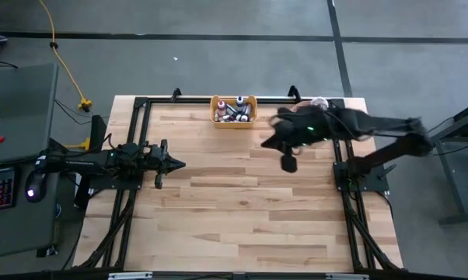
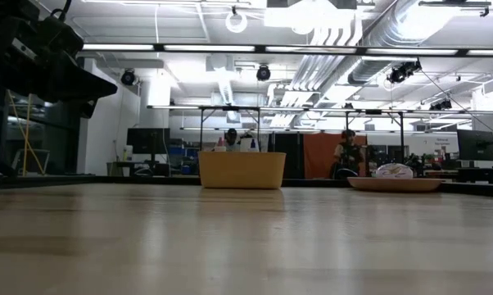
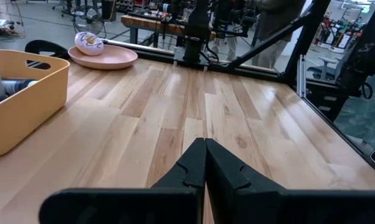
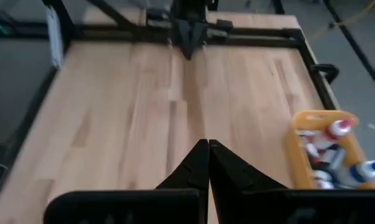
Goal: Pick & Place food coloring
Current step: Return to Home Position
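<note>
— What is the right claw [image 4: 207, 147] doing?
— It is pressing its two fingers together, tips touching, and it is gripping nothing. It is hanging over the wooden worktop [image 1: 242, 210], near the yellow bin [image 1: 216, 110], and pointing toward the left arm.
— And the left claw [image 3: 205, 144]?
— It is sitting closed and empty too, at the worktop's left side, facing across the boards.
— Where are the food coloring bottles [image 4: 329, 154]?
— They are lying piled inside the yellow bin, midway along the far edge, with white caps and a blue tip showing. A pink plate [image 3: 113, 59] carrying a donut [image 3: 89, 41] is sitting near the bin, toward the right arm's corner.
</note>
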Tool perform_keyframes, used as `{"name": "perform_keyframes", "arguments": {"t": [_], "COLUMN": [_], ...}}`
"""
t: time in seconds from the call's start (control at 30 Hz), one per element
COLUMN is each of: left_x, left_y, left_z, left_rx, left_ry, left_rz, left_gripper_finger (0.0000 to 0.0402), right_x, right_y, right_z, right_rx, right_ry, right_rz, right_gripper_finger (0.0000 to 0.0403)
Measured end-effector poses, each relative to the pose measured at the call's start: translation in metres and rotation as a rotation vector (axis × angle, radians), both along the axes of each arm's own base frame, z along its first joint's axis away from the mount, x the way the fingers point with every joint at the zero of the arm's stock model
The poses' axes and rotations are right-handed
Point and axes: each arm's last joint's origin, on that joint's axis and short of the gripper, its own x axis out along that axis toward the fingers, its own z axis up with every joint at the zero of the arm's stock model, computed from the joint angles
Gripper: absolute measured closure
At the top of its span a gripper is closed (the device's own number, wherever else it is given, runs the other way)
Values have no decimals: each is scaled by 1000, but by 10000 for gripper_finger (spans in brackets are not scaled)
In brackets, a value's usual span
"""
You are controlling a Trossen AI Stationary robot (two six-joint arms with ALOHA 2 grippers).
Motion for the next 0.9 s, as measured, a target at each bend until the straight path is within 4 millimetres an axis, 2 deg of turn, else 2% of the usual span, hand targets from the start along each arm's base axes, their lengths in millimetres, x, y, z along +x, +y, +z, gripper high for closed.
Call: {"name": "perform_keyframes", "arguments": {"t": [0.27,0.43,0.63,0.77,0.9], "left_x": [0,0,0,0,0], "left_y": [0,0,0,0,0], "left_z": [0,0,0,0,0], "left_rx": [0,0,0,0,0], "left_ry": [0,0,0,0,0], "left_rz": [0,0,0,0,0], "left_gripper_finger": [401,401,401,401,401], "right_x": [-88,-130,-153,-160,-166], "right_y": [-4,-1,7,13,14], "right_z": [-81,-121,-153,-159,-171], "right_rx": [137,174,242,254,208], "right_ry": [-277,-401,-588,-749,-801], "right_rz": [-83,-94,-29,28,19], "right_gripper_finger": [403,403,403,403,403]}}
